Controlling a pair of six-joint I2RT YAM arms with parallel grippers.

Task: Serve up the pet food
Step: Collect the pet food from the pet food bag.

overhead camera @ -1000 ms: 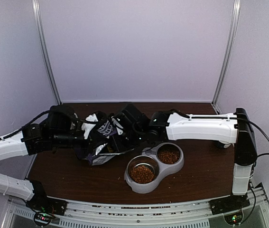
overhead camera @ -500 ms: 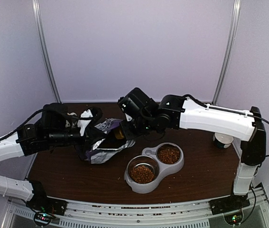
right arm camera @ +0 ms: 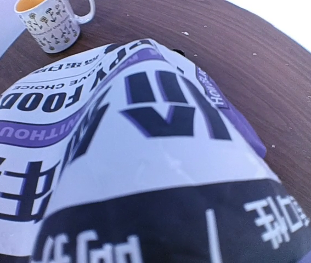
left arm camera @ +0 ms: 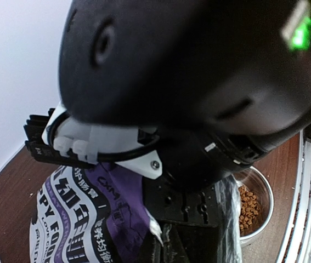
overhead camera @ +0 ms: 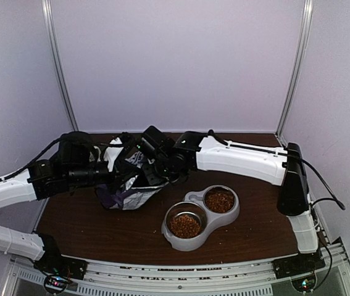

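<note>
I can't tell how wide either gripper stands. From above, the left gripper (overhead camera: 105, 172) and right gripper (overhead camera: 142, 171) both press against the bag (overhead camera: 128, 196), with their jaws hidden. The pet food (overhead camera: 185, 226) sits in both wells of the grey double bowl (overhead camera: 194, 243) on the surface (overhead camera: 100, 228). Only the right wrist view shows a mug (right arm camera: 48, 22).

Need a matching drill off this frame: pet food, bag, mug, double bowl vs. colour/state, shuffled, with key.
Things:
1. pet food
2. bag
3. mug
4. double bowl

Colour or state:
A. grey, standing on the table towards its front edge
B. white with small dark flowers, upright
C. reddish-brown, lying in both wells
D. purple and white, with printed lettering

Pairs: 1-C, 2-D, 3-B, 4-A
</note>
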